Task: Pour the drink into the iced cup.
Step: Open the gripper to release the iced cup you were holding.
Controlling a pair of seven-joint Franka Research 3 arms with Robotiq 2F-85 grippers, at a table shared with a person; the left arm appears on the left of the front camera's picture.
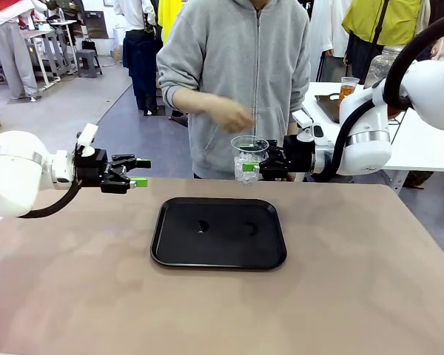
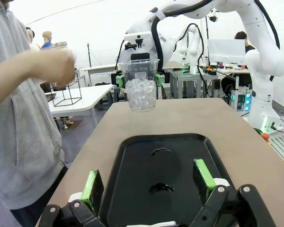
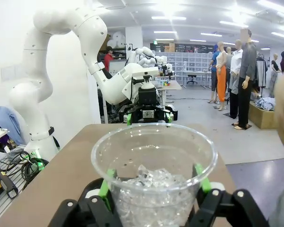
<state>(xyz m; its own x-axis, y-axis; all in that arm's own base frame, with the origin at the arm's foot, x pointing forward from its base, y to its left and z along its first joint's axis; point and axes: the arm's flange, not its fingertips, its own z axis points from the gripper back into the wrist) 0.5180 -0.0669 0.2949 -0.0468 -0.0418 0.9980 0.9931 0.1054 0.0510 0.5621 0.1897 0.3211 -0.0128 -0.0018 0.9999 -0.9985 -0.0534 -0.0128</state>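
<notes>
My right gripper (image 1: 251, 167) clamps the iced cup (image 1: 249, 158) at the tray's (image 1: 218, 257) one o'clock, in midair; left gripper (image 1: 139, 172) open, empty. Thin plastic — I risk crushing it, spilling ice.

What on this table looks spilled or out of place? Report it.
Small wet smears lie on the black tray, near its middle, though no drink has been poured. The iced cup is upright in the right gripper, ice inside.
</notes>
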